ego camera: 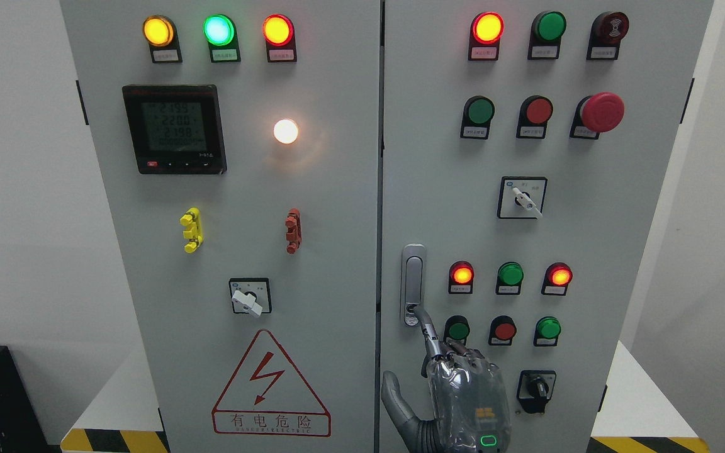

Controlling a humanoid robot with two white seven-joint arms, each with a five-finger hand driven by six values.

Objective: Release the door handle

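**Robot finger rests at foot of cabinet door handle**

A robot hand (460, 393) rises from the bottom edge of the head view, just right of centre, before a grey electrical cabinet (337, 264). It is the robot's right hand. One finger (427, 324) stretches toward 11 o'clock, and its tip meets the lower end of the silver door handle (412, 284), at the keyhole; the thumb juts out toward 11 o'clock and the other fingers lie folded against the clear-shelled palm. Nothing is clasped: the handle lies flat in its recess on the right-hand door, hard by the centre seam, a little below and right of the picture's middle.

At 3 o'clock from the handle stand two rows of round buttons (510, 274), red ones lit. A black rotary switch (535, 389) sits just right of the hand. On the left door, a digital meter (174, 129) shows at 10 o'clock, a white lamp (286, 131) glows beside it, and a red hazard triangle (270, 384) sits at 7 o'clock.
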